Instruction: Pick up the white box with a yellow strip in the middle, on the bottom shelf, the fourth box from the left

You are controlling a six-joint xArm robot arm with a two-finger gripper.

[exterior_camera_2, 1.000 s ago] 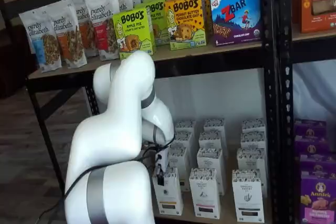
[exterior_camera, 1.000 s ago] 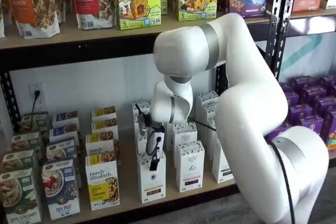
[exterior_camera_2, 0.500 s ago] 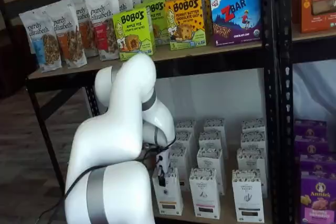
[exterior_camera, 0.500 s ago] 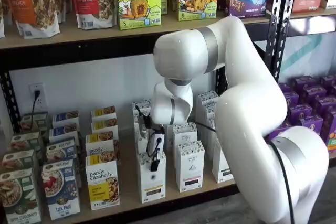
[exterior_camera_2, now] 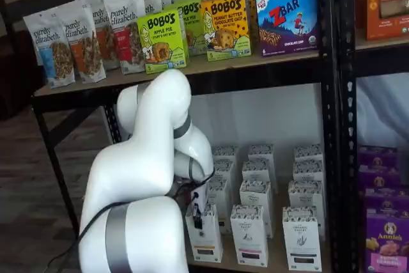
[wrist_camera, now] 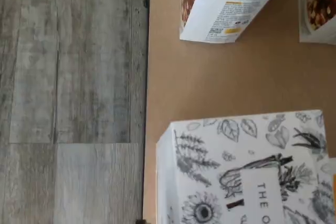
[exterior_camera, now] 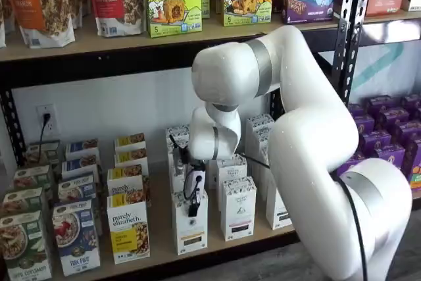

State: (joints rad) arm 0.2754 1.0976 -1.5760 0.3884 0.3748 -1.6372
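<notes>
The white box (exterior_camera: pixel 191 231) with a speckled top band and a tan strip stands at the front of the bottom shelf (exterior_camera: pixel 158 225). It also shows in a shelf view (exterior_camera_2: pixel 206 241). My gripper (exterior_camera: pixel 193 207) hangs right at the box's top, with a black finger and cable over its upper front; it shows at the same spot in a shelf view (exterior_camera_2: pixel 197 217). The fingers are open and do not grip the box. The wrist view shows the box's printed top (wrist_camera: pixel 247 166) close up on the tan shelf board (wrist_camera: pixel 210 87).
Similar white cartons with dark strips (exterior_camera: pixel 238 210) stand just right of the box and behind it. A purely elizabeth box (exterior_camera: pixel 128 231) stands to its left, also in the wrist view (wrist_camera: pixel 226 3). Purple boxes (exterior_camera: pixel 388 143) fill the right bay. Grey floor (wrist_camera: pixel 68 98) lies beyond the shelf edge.
The arm's upper joints have shifted slightly. The gripper stays at the white box's top and the box stands in nearly the same place.
</notes>
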